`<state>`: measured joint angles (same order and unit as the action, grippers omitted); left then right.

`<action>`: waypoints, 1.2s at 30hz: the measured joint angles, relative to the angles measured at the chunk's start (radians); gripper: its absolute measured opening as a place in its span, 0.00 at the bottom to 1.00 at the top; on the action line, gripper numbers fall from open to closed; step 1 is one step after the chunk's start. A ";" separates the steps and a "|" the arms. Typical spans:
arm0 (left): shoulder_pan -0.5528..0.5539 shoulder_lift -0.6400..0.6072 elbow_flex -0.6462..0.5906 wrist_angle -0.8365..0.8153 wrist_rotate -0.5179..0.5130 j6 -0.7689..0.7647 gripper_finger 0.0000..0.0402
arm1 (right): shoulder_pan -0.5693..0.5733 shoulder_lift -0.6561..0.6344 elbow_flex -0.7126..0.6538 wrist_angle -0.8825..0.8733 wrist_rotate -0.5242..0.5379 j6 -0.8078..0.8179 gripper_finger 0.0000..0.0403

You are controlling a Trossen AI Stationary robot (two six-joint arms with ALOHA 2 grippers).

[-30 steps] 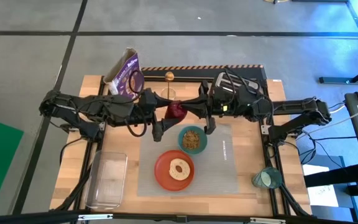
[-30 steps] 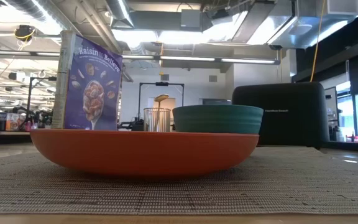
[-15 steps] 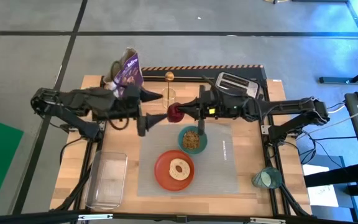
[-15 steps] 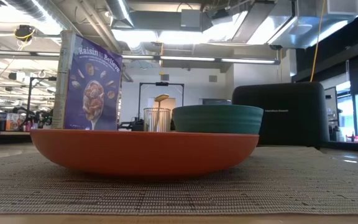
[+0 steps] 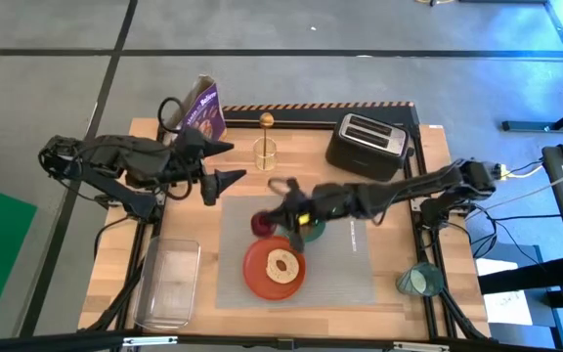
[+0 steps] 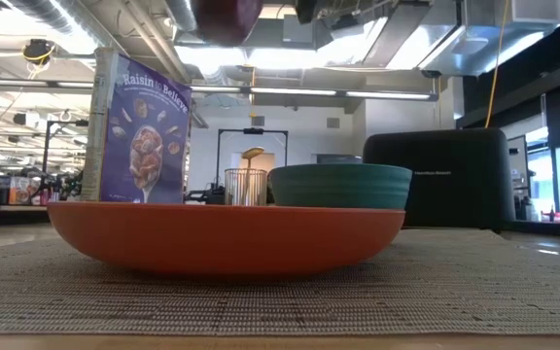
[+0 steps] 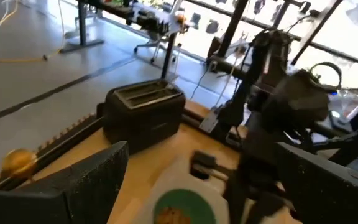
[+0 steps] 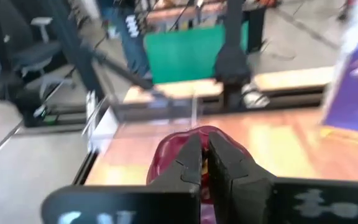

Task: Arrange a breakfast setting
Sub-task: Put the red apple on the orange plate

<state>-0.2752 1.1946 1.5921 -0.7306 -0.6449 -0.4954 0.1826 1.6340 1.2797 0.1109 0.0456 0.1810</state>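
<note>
My right gripper (image 5: 265, 223) is clamped on the dark red round fruit (image 5: 261, 224), above the grey woven placemat (image 5: 352, 264) beside the round orange plate (image 5: 259, 275), which carries the bagel (image 5: 282, 265). My left gripper (image 5: 235, 177) waits spread wide. The small teal cup (image 5: 418, 281) sits off the mat; fruit, cup and spoon remain unplaced, I judge.

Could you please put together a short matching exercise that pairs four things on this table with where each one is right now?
Things:
1. bagel
2. dark red fruit
3. teal cup
4. black toaster

Places:
A. at the table's far edge, off the grey placemat
B. on the orange plate
C. held above the mat in the right tool
D. near the table's front right corner, off the mat

Pairs: 1-B, 2-C, 3-D, 4-A
</note>
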 joint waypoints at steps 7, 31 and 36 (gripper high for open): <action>0.000 0.018 0.000 -0.063 0.000 -0.001 0.98 | 0.084 0.121 0.000 -0.002 0.034 -0.002 0.00; 0.000 0.019 0.000 -0.177 0.142 0.000 0.98 | 0.172 0.402 0.000 0.213 0.127 0.082 0.00; 0.000 0.019 0.000 -0.177 0.185 0.000 0.98 | 0.172 0.408 0.000 0.199 0.120 0.132 0.04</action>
<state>-0.2756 1.2137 1.5917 -0.9080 -0.4602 -0.4953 0.3542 2.0418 1.2800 0.3095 0.1659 0.3127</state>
